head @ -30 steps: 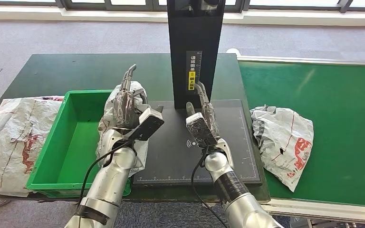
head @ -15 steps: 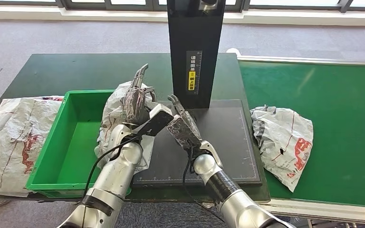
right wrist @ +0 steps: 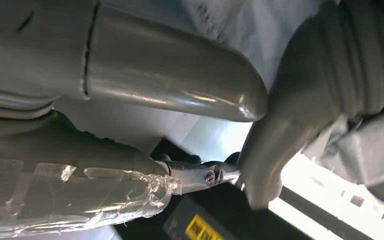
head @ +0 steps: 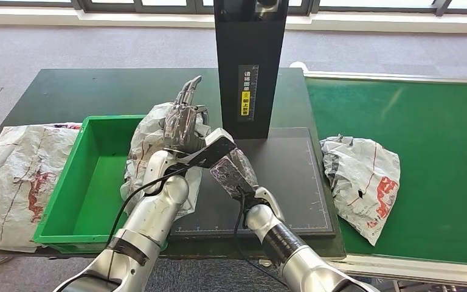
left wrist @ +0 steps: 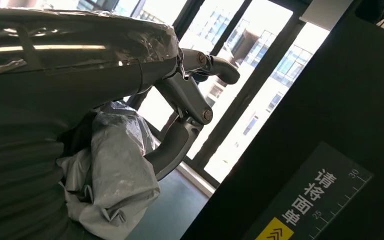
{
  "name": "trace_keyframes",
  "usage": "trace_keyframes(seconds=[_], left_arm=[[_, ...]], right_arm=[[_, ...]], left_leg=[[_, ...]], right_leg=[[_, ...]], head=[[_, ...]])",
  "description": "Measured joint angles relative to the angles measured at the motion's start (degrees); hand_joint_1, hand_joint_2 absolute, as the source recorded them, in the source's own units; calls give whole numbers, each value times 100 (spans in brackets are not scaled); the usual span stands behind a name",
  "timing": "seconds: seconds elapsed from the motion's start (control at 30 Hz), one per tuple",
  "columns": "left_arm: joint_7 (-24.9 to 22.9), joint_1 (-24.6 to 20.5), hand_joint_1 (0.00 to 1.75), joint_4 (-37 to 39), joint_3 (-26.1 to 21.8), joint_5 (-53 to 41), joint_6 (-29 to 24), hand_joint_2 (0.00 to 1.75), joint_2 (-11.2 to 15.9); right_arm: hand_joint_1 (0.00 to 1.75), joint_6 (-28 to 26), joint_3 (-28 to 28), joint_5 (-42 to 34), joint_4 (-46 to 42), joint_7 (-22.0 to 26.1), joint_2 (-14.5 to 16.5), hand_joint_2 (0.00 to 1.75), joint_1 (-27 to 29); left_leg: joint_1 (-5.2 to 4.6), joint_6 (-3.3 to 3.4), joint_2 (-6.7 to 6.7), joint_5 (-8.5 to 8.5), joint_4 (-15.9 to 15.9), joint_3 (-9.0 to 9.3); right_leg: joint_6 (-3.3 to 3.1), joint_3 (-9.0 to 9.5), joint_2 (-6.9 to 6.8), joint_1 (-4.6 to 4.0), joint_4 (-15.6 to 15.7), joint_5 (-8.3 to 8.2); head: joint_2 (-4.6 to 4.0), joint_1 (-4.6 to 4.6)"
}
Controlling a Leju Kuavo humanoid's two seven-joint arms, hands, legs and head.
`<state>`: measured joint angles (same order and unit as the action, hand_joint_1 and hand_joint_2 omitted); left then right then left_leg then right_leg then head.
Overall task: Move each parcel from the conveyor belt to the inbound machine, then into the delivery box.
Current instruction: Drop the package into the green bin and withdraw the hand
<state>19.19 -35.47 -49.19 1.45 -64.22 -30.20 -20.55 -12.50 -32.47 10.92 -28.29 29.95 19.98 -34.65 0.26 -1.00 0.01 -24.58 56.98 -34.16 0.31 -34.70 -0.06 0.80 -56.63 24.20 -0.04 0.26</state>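
Dark tabletop (head: pixel 67 91) under everything, green conveyor belt (head: pixel 438 140) at right with one parcel (head: pixel 365 176) lying on it. Black inbound machine (head: pixel 280 176) centre, green delivery box (head: pixel 91 176) left. Between them, grey parcel (head: pixel 149 143) against open left hand (head: pixel 182 125). Right hand (head: pixel 231 170) just beside, fingers together, grip unclear.

I see a dark green table (head: pixel 85 91) carrying a green bin (head: pixel 91 182) at its left front, with a crumpled white parcel (head: pixel 18 176) lying just left of the bin. A black scanner pad (head: pixel 286 176) with an upright black post (head: pixel 249 61) sits toward the table's right. Beside the table, a green conveyor belt (head: pixel 425 121) carries another white parcel (head: pixel 365 176).
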Motion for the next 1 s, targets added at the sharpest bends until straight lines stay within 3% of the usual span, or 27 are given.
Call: trace_keyframes(seconds=[0.23, 0.43, 0.73, 1.0], left_arm=[[-375, -258, 0, 488, 130, -670, 53, 175, 2], [-394, -218, 0, 994, 221, -816, -68, 175, -13], [-634, -188, 0, 1151, 231, -895, -395, 175, 48], [-718, -171, 0, 1120, 231, -1117, -433, 175, 61]], right_arm=[[0, -676, -1, 164, 18, 152, -81, 0, 18], [0, -1017, 2, 345, -54, 281, 11, 0, -49], [0, -2266, 281, 571, -670, 623, 11, 0, 219], [0, -2411, 379, 696, -1008, 517, 7, 0, 406]], left_leg=[[0, 0, -2, 0, 0, -2], [-1, 0, -2, 0, 1, -2], [2, 0, -11, 0, -1, -7], [2, -1, -12, 1, -2, -6]], right_leg=[[0, 1, -1, 1, 0, 0], [0, -1, -1, -4, 0, 0], [0, 1, -9, -2, 0, 1], [0, 1, -9, -3, -1, 1]], head=[[0, 2], [0, -1], [2, 1], [0, 1]])
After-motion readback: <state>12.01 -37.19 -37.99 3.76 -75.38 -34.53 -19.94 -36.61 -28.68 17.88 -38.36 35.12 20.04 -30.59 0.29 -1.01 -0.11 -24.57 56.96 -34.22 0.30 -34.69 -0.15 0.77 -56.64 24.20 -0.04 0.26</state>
